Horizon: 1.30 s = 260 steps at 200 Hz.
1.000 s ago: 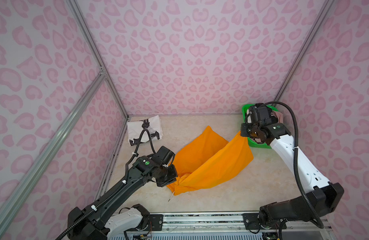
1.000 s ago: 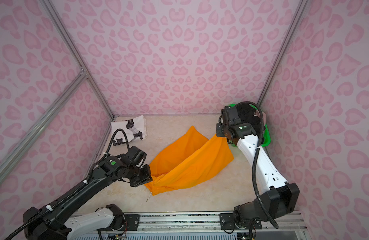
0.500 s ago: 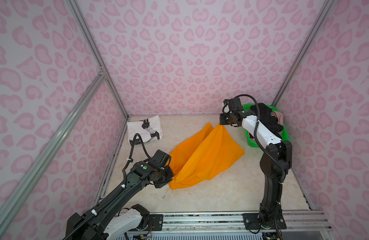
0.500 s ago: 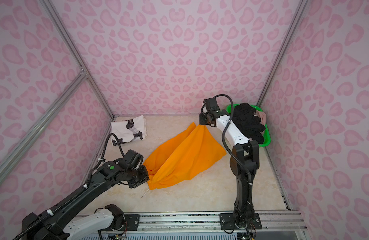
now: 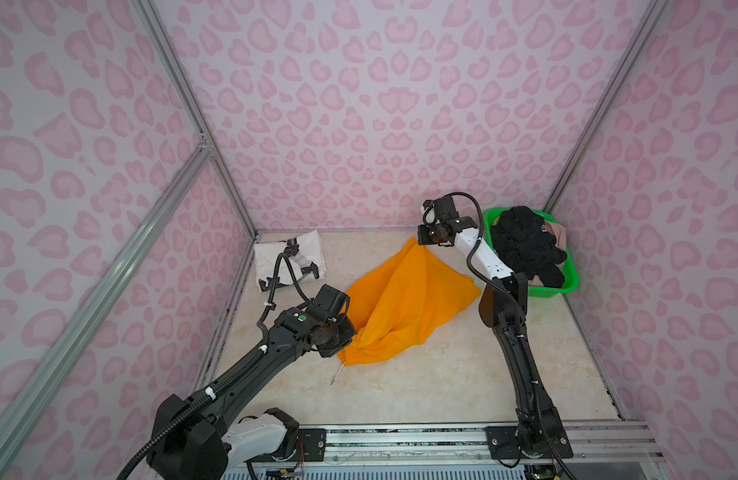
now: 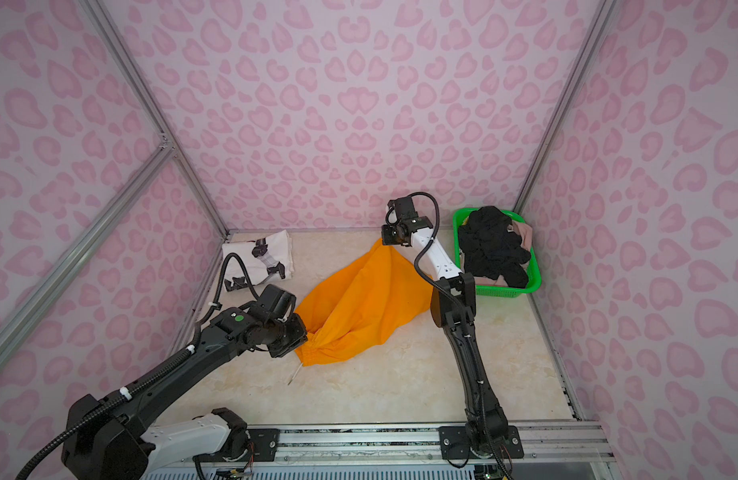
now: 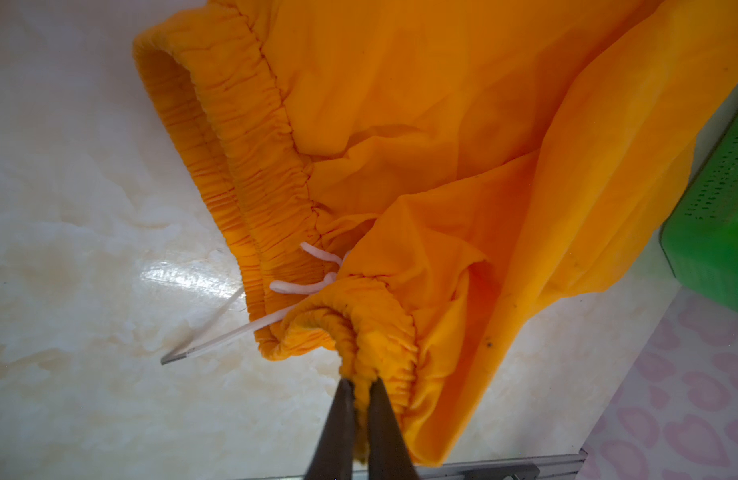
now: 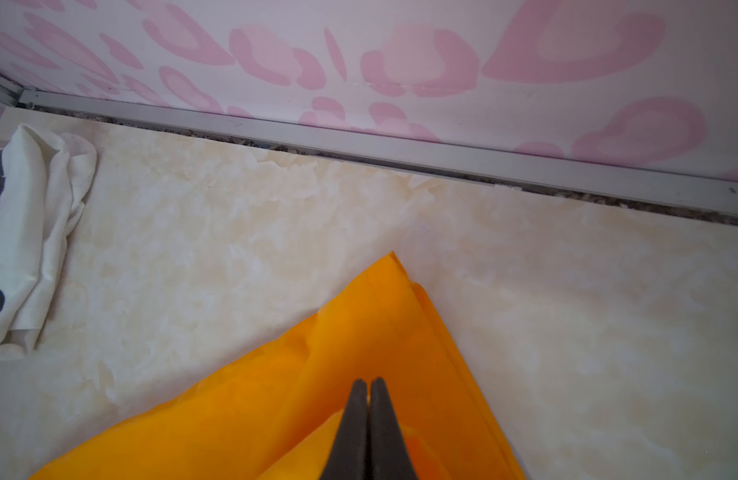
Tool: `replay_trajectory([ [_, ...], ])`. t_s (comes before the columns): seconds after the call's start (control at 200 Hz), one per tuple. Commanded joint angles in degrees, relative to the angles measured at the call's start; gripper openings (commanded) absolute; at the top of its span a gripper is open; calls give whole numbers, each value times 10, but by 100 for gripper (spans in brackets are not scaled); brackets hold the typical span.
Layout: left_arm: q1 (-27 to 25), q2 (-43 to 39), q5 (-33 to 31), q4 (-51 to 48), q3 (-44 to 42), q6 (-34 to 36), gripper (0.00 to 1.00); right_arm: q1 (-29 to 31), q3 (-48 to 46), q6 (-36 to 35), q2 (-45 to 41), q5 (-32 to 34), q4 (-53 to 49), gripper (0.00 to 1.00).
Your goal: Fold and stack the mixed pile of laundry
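The bright orange shorts lie spread across the middle of the table. My left gripper is shut on their gathered elastic waistband at the near left end, with the white drawstring trailing onto the table. My right gripper is shut on a leg corner, held up slightly near the back wall. A white T-shirt with black print lies folded at the back left. A black knit piece and a beige-pink piece are heaped in the basket.
The green mesh basket stands in the back right corner, just behind my right arm. Pink patterned walls with metal rails close in the table on three sides. The arms' mounting rail runs along the front edge.
My right gripper has swung from beside the basket to the left and back, carrying the shorts' corner over toward the back wall. The left gripper keeps its hold and has barely moved.
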Motion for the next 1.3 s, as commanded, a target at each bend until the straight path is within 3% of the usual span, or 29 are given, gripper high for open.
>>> replay_trajectory([
  [0.0, 5, -6, -9, 15, 7, -2, 2, 4, 8, 27, 27, -24, 19, 12],
  [0.05, 9, -6, -6, 22, 4, -2, 2, 5, 25, 34, 47, -25, 4, 33],
  [0.09, 12, -4, -5, 27, 0, -3, 2, 5, 46, 34, 62, -29, -19, 42],
  [0.23, 24, 12, -9, 33, -6, 4, 2, 6, 50, -6, 43, -16, -91, 52],
  [0.385, 55, 24, -35, 56, -9, 11, 2, 5, -141, -27, -101, -4, -5, 56],
  [0.61, 106, 72, -18, 85, 12, 47, 2, -2, -327, -30, -235, 37, -3, 54],
  [0.905, 121, 126, 40, 84, 2, 78, 2, -15, -476, -4, -252, 28, -40, 42],
  [1.1, 121, 100, 66, 58, -45, 81, 2, -21, -584, 21, -295, 25, -42, 41],
  [1.295, 120, 20, 85, -4, -108, 69, 2, -21, -729, 37, -378, 18, -28, 41],
])
